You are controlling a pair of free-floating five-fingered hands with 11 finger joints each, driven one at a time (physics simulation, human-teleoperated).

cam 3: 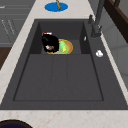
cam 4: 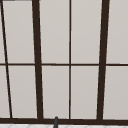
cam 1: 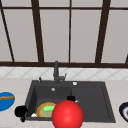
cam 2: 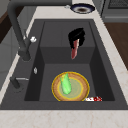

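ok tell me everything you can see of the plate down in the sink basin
The plate is round, with a brownish-orange rim and a yellow-green centre. It lies flat on the floor of the dark sink, in the deeper basin by the faucet. A bright green item rests on it. A black hand holding a reddish strip hangs above the sink, apart from the plate.

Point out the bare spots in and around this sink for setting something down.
Free: the flat drainer half of the sink, from the basin edge to the dark plate. Crowded: the basin, with the orange plate, green item, and right hand holding a red strip.
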